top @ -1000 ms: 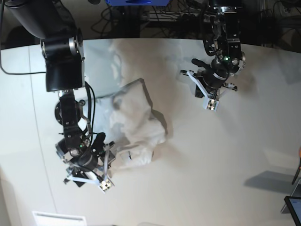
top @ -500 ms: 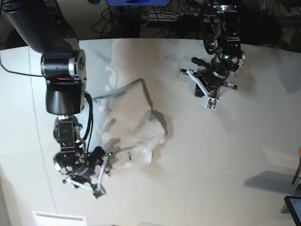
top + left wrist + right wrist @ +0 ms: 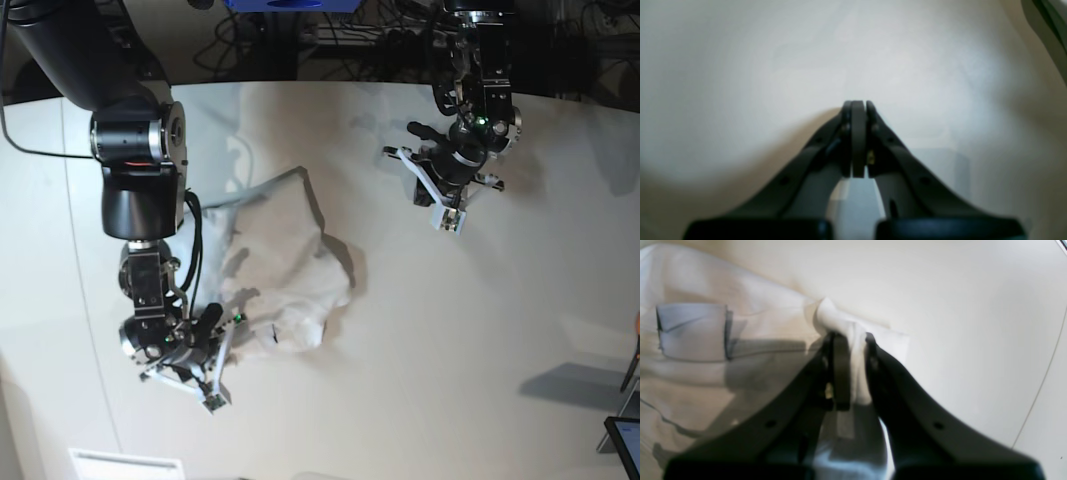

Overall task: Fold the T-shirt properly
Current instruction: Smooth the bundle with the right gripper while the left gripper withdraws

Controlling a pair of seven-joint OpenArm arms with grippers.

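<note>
The white T-shirt lies crumpled on the off-white table, left of the middle. My right gripper is at the shirt's near-left edge. In the right wrist view the gripper is shut on a bunched fold of the T-shirt, which spreads out to the left. My left gripper hovers over bare table at the far right, well apart from the shirt. In the left wrist view this gripper is shut and empty.
Dark cables and equipment run behind the table's far edge. A white label lies at the front left edge. A screen corner shows at the bottom right. A thin seam runs down the table's left side.
My right gripper has lowered and closed on the shirt's near-left edge. The shirt's shape looks about the same. The left arm has not moved.
</note>
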